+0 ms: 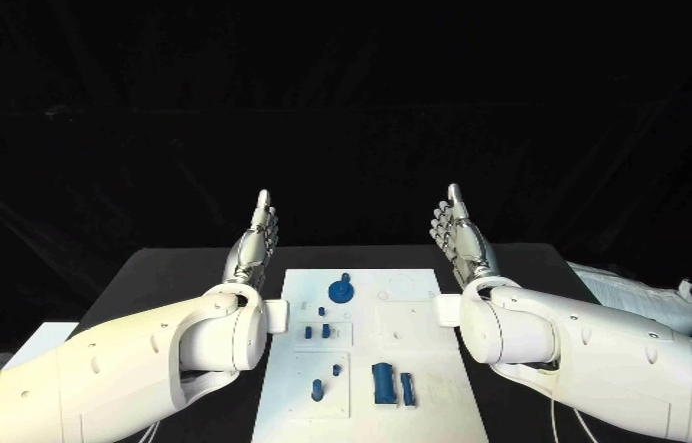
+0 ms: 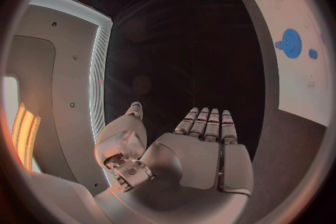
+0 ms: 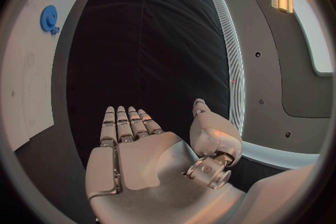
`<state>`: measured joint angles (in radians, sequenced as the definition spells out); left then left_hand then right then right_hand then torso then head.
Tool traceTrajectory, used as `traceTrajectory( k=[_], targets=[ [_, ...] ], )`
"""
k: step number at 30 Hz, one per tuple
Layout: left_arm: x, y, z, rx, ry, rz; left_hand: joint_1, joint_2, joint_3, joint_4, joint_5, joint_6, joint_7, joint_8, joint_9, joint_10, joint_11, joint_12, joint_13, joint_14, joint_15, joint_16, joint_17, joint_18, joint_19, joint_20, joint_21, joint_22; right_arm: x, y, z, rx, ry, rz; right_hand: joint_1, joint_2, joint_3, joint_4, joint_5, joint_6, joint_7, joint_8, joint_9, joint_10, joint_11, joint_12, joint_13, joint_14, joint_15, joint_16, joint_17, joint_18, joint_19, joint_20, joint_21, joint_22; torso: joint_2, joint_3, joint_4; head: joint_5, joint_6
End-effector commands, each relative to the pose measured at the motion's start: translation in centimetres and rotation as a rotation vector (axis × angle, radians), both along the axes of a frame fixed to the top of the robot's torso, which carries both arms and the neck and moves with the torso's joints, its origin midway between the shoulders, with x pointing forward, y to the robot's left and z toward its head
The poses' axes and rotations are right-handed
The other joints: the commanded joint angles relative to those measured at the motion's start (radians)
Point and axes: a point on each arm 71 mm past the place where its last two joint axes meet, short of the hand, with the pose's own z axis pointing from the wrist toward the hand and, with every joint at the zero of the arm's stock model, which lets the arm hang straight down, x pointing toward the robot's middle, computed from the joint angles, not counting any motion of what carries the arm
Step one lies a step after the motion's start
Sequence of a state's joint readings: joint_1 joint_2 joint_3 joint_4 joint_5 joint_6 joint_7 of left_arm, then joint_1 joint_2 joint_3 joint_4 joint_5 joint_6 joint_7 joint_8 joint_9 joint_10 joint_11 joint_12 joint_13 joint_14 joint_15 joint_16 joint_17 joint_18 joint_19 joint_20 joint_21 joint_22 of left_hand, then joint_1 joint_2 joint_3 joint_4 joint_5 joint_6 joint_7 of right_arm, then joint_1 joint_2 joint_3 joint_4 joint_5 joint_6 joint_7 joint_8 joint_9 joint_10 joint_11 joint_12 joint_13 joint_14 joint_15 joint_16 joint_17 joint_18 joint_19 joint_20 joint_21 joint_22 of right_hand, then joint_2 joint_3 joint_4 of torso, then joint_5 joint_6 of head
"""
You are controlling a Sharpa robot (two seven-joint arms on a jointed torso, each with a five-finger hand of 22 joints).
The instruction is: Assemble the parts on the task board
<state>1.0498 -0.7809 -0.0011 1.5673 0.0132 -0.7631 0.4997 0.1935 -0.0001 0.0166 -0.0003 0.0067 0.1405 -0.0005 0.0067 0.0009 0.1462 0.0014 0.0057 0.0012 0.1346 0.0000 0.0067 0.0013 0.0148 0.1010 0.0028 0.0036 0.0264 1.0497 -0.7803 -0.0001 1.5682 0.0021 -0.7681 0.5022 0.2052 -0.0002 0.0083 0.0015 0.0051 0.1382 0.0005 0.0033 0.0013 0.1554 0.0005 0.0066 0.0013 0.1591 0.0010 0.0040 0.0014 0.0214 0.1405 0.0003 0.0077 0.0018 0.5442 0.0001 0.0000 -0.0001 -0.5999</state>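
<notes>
No writing legible. Task board (image 1: 368,363) lies lower centre on the black surface (image 1: 159,273), with a blue gear (image 1: 340,290) near its upper end and blue parts (image 1: 385,383) lower down. Left hand (image 1: 254,246) and right hand (image 1: 462,235) flank the board, fingers straight, holding nothing.

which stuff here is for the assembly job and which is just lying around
For the job:
- board
- gear
- block
- bar
- pegs
- left hand, right hand, both empty

Lying about:
- white object at the table's right edge
</notes>
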Motion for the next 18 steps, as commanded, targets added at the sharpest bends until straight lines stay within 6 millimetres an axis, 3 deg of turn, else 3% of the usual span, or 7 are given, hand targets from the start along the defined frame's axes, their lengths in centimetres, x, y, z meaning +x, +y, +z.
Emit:
traceTrajectory(
  k=[1, 2, 6, 7, 9, 10, 18],
  targets=[
    [-0.02, -0.11, 0.29, 0.009, -0.031, -0.001, -0.060, 0.000, -0.017, 0.000, -0.007, -0.043, 0.000, -0.007, -0.001, -0.045, -0.001, -0.006, -0.001, -0.040, 0.000, -0.007, -0.001, -0.015, -0.031, -0.003, -0.004, -0.026, -0.02, 0.06, 0.17, -0.001, -0.020, 0.001, -0.064, 0.000, -0.008, -0.001, -0.005, -0.043, -0.001, -0.003, -0.001, -0.048, 0.000, -0.007, -0.001, -0.049, -0.001, -0.004, -0.001, -0.021, -0.043, 0.000, -0.008, -0.002, 0.000, -0.0001, 0.0000, 0.000, 0.000],
    [-0.02, -0.11, 0.29, 0.009, -0.031, -0.001, -0.070, 0.000, -0.017, 0.000, -0.007, -0.053, 0.000, -0.007, -0.001, -0.053, -0.001, -0.006, -0.001, -0.050, 0.000, -0.007, -0.001, -0.015, -0.101, -0.003, -0.004, -0.026, -0.02, 0.06, 0.17, -0.001, -0.020, 0.001, -0.074, 0.000, -0.008, -0.001, -0.005, -0.048, -0.001, -0.003, -0.001, -0.056, 0.000, -0.007, -0.001, -0.058, -0.001, -0.004, -0.001, -0.021, -0.049, 0.000, -0.008, -0.002, 0.000, -0.0001, 0.0000, 0.000, 0.000],
    [-0.02, -0.11, 0.29, 0.009, -0.031, -0.001, -0.083, 0.000, -0.017, 0.000, -0.007, -0.062, 0.000, -0.007, -0.001, -0.064, -0.001, -0.006, -0.001, -0.060, 0.000, -0.007, -0.001, -0.015, -0.101, -0.003, -0.004, -0.026, -0.02, 0.06, 0.17, -0.001, -0.020, 0.001, -0.090, 0.000, -0.008, -0.001, -0.005, -0.057, -0.001, -0.003, -0.001, -0.067, 0.000, -0.007, -0.001, -0.070, -0.001, -0.004, -0.001, -0.021, -0.060, 0.000, -0.008, -0.002, 0.000, -0.0001, 0.0000, 0.000, 0.000],
    [-0.02, -0.11, 0.29, 0.009, -0.031, -0.001, -0.089, 0.000, -0.017, 0.000, -0.007, -0.065, 0.000, -0.007, -0.001, -0.065, -0.001, -0.006, -0.001, -0.060, 0.000, -0.007, -0.001, -0.015, -0.101, -0.003, -0.004, -0.026, -0.02, 0.06, 0.17, -0.001, -0.020, 0.001, -0.110, 0.000, -0.008, -0.001, -0.005, -0.138, -0.001, -0.003, -0.001, -0.083, 0.000, -0.007, -0.001, -0.086, -0.001, -0.004, -0.001, -0.021, -0.140, 0.000, -0.008, -0.002, 0.000, -0.0001, 0.0000, 0.000, 0.000],
    [-0.02, -0.11, 0.29, 0.009, -0.031, -0.001, -0.119, 0.000, -0.017, 0.000, -0.007, -0.141, 0.000, -0.007, -0.001, -0.146, -0.001, -0.006, -0.001, -0.135, 0.000, -0.007, -0.001, -0.015, -0.101, -0.003, -0.004, -0.026, -0.02, 0.06, 0.17, -0.001, -0.020, 0.001, -0.205, 0.000, -0.008, -0.001, -0.005, -0.138, -0.001, -0.003, -0.001, -0.155, 0.000, -0.007, -0.001, -0.159, -0.001, -0.004, -0.001, -0.021, -0.140, 0.000, -0.008, -0.002, 0.000, -0.0001, 0.0000, 0.000, 0.000],
    [-0.02, -0.11, 0.29, 0.009, -0.031, -0.001, -0.193, 0.000, -0.017, 0.000, -0.007, -0.141, 0.000, -0.007, -0.001, -0.146, -0.001, -0.006, -0.001, -0.135, 0.000, -0.007, -0.001, -0.015, -0.101, -0.003, -0.004, -0.026, -0.02, 0.06, 0.17, -0.001, -0.020, 0.001, -0.205, 0.000, -0.008, -0.001, -0.005, -0.138, -0.001, -0.003, -0.001, -0.155, 0.000, -0.007, -0.001, -0.159, -0.001, -0.004, -0.001, -0.021, -0.140, 0.000, -0.008, -0.002, 0.000, -0.0001, 0.0000, 0.000, 0.000],
    [-0.02, -0.11, 0.29, 0.009, -0.031, -0.001, -0.193, 0.000, -0.017, 0.000, -0.007, -0.141, 0.000, -0.007, -0.001, -0.146, -0.001, -0.006, -0.001, -0.135, 0.000, -0.007, -0.001, -0.015, -0.101, -0.003, -0.004, -0.026, -0.02, 0.06, 0.17, -0.001, -0.020, 0.001, -0.205, 0.000, -0.008, -0.001, -0.005, -0.138, -0.001, -0.003, -0.001, -0.155, 0.000, -0.007, -0.001, -0.159, -0.001, -0.004, -0.001, -0.021, -0.140, 0.000, -0.008, -0.002, 0.000, -0.0001, 0.0000, 0.000, 0.000]
  ],
)
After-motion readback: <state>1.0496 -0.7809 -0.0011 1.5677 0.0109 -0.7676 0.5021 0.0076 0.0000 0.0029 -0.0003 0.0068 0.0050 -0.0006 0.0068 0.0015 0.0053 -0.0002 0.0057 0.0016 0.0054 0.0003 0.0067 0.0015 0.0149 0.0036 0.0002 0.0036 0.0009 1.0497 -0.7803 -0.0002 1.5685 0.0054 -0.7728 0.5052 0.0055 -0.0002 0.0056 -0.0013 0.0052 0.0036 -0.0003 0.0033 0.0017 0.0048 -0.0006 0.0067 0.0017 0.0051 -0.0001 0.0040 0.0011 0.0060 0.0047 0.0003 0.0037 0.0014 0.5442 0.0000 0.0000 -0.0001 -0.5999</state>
